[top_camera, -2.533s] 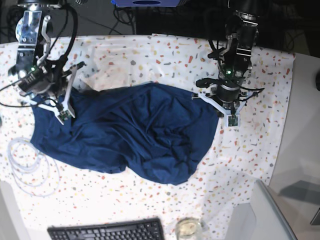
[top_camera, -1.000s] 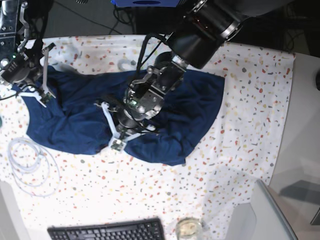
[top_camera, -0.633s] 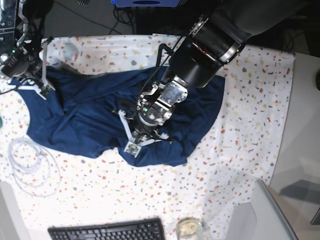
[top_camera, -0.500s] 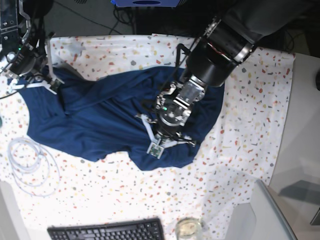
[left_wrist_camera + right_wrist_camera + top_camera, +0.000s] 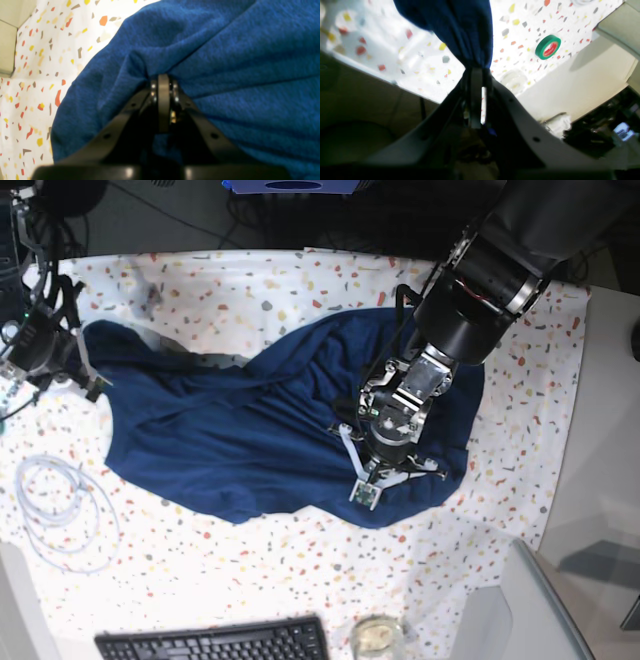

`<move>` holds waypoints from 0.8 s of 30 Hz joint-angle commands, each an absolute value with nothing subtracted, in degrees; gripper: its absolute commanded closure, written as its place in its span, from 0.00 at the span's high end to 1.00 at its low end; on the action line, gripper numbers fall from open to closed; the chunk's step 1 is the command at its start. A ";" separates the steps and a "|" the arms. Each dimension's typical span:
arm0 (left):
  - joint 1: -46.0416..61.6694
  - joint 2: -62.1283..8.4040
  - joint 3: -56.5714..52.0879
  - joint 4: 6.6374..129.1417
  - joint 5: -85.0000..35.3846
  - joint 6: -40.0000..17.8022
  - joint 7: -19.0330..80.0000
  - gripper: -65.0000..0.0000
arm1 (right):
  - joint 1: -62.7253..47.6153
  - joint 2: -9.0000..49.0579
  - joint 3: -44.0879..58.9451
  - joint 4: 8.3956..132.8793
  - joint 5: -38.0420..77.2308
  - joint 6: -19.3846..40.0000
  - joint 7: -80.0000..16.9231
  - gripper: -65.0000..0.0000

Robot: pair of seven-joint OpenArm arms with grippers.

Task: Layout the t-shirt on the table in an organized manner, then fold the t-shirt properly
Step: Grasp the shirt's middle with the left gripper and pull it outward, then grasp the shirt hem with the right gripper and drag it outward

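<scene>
T-shirt (image 5: pixel 250 430) fabric is pinched by the left gripper (image 5: pixel 163 82) and right gripper (image 5: pixel 476 71), apparently so it can be stretched flat over the table (image 5: pixel 300 570).

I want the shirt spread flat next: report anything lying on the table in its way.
A coiled white cable lies on the table where the t-shirt would spread. It sits beside the shirt's lower-left edge, a keyboard nearer the front. Both tools, left and right, already pinch it.

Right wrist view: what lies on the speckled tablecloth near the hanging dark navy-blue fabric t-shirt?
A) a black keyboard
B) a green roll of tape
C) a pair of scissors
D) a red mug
B: a green roll of tape lies flat on the speckled cloth, right of the navy t-shirt.
</scene>
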State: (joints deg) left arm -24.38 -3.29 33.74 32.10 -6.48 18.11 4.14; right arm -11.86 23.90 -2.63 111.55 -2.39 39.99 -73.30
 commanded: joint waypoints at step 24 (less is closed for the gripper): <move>11.30 -13.76 7.78 91.47 -7.69 17.36 29.76 0.00 | 20.00 3.03 -2.33 78.90 -2.77 40.00 -56.92 0.00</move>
State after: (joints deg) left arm 11.90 -13.72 7.81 90.17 -7.97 17.43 30.98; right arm 18.76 2.96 -2.57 77.97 -3.07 39.97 -56.84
